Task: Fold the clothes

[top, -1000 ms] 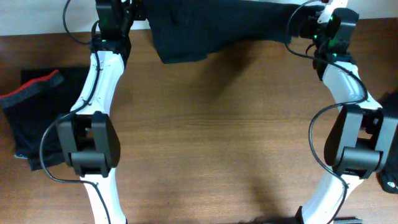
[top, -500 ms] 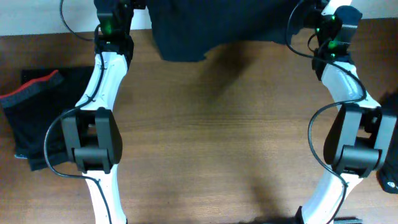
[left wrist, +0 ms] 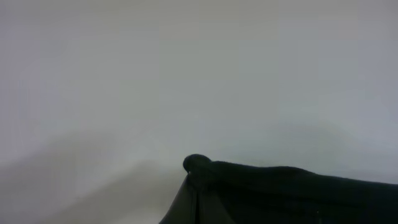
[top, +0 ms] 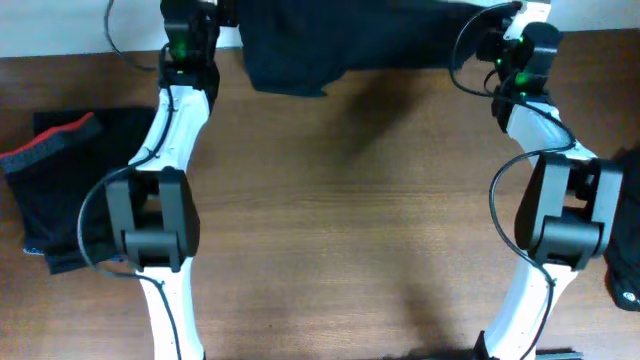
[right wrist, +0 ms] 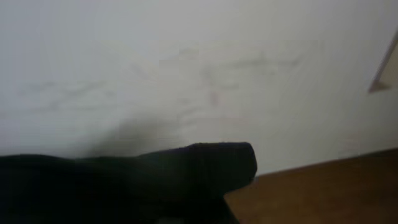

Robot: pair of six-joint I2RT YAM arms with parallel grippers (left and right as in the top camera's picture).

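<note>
left gripper (top: 215, 12) sits at the far edge of the table (top: 340, 220), up by the wall (top: 60, 25), and its jaws are closed; from overhead its tip runs straight into the dark garment (top: 340, 40), and in the left wrist view we see a rounded bunch of that garment (left wrist: 280, 193) rising from the bottom of the frame

right gripper (top: 497, 22) is at the same far edge on the other side, its tip also meeting the garment's end. in the right wrist view a rolled fold of the garment (right wrist: 124, 186) fills the lower part of the frame, and here too the jaws are closed. a strip of the wooden table (right wrist: 323, 186) shows at lower right

we see the garment spread as a wide band between the two grippers along the table's far edge. its left part hangs lower onto the wood than its right part, and a soft shadow lies on the table just below it

well apart from it, at the table's left edge, lies a pile of dark clothes (top: 60, 200) with a red waistband (top: 50, 148) on top. another dark item (top: 625, 240) shows at the right edge, partly cut off by the frame
</note>
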